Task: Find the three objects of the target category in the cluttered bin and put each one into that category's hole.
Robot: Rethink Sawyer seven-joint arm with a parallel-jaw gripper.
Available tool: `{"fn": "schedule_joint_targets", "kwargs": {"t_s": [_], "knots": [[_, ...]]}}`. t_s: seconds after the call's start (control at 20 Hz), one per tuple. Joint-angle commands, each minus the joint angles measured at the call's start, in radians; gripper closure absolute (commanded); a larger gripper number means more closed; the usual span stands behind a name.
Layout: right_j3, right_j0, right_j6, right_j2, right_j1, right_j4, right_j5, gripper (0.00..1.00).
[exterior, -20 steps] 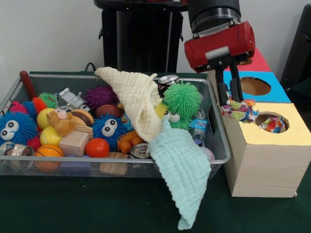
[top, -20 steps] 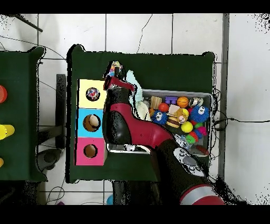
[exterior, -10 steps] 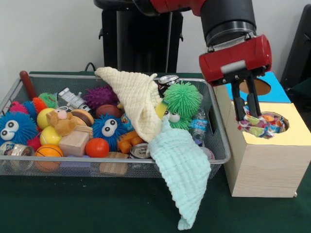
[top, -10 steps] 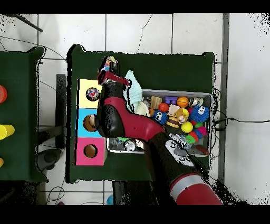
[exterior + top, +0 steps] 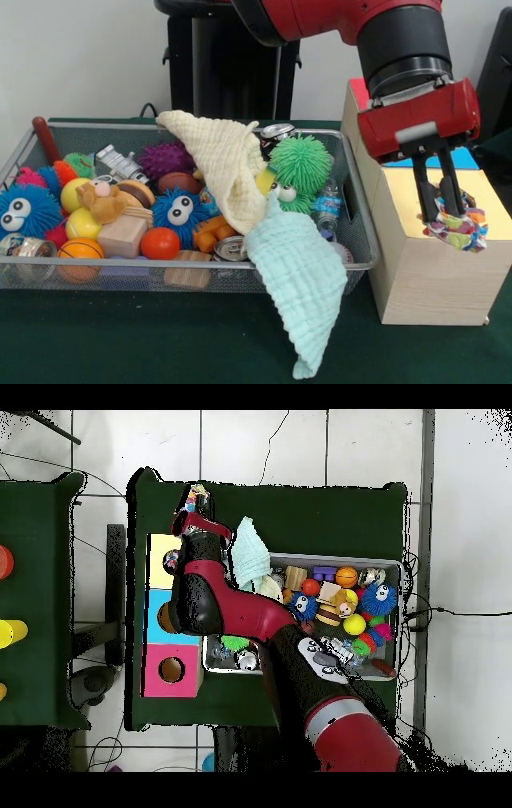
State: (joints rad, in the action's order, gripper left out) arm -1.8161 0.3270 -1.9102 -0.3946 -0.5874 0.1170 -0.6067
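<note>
Starting with the big stuff: your table has the wire bin on the left, still packed with toys. The cream cloth is draped across the middle of it, and the mint cloth hangs over the bin's near rim down toward the table. If cloth is the target category, I'd guess those two count as leftovers, so you're probably not close to done.

On the right sits the box row, with the yellow-topped section nearest you. The arm blocks most of its top here, so you can see only part of the hole, from overhead, and there's multicoloured cloth already inside.

The claw is clenched on a small multicoloured rag, pinching it at the top so it dangles. It hangs over the near right part of the yellow top, close to the front edge, and I can't tell whether it touches the surface. From overhead the rag shows up right at the far end of the box row, arguably past where the hole is.

So by my read, this one isn't dropped yet. You've got an item in hand, unreleased, plus more digging in the bin afterwards.
</note>
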Motion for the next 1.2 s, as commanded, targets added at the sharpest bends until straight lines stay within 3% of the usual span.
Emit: {"fn": "schedule_joint_targets", "kwargs": {"t_s": [0.05, 0.6, 1.2], "knots": [[0.056, -0.009, -0.204, 0.005, 0.059, 0.081, 0.084, 1.00], [0.028, -0.006, -0.208, -0.011, 0.053, 0.108, 0.133, 1.00], [-0.053, -0.016, -0.238, -0.022, -0.083, 0.143, 0.198, 1.00]]}}
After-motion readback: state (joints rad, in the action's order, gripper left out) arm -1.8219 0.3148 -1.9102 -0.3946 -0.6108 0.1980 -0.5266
